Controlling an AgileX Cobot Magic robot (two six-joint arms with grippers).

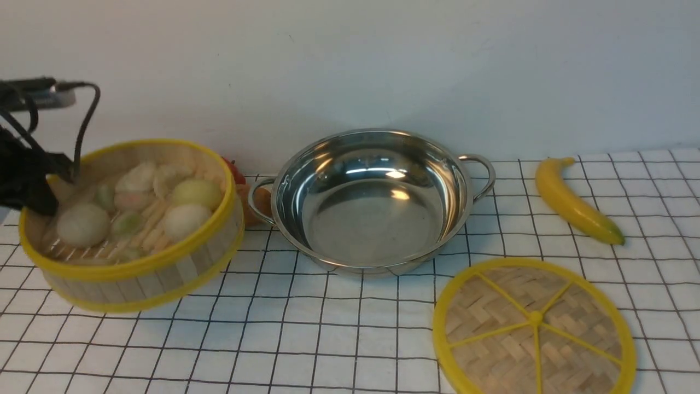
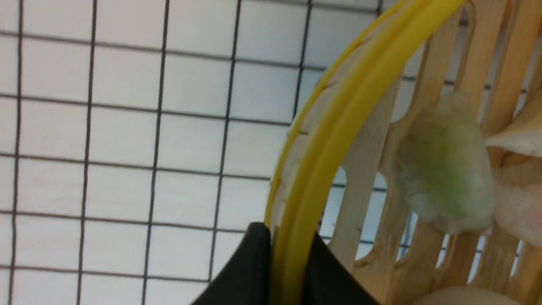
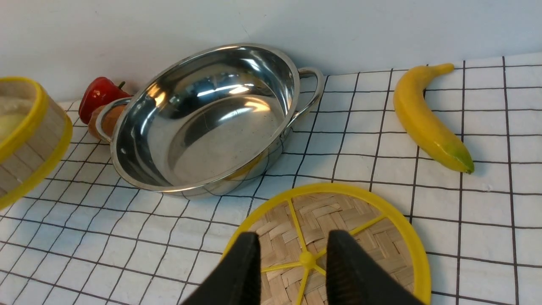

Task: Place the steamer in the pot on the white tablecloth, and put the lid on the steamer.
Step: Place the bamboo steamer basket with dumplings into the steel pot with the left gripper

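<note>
The steamer [image 1: 164, 268], a bamboo basket with yellow rims and pale buns and dumplings inside, is at the left held up above the white tablecloth [image 1: 273, 339], tilted towards the camera. My left gripper [image 1: 52, 191] is shut on its far-left yellow rim [image 2: 338, 127], one black finger on each side of the wall [image 2: 288, 250]. The shiny steel pot [image 1: 372, 202] stands empty in the middle [image 3: 203, 118]. The flat woven lid [image 1: 533, 328] lies at the front right. My right gripper [image 3: 292, 250] hovers open high above the table, clear of the lid.
A yellow banana [image 1: 574, 202] lies at the right behind the lid. A red pepper [image 1: 235, 169] and a brown potato [image 1: 262, 200] sit between the steamer and the pot's left handle. A pale wall stands close behind the pot.
</note>
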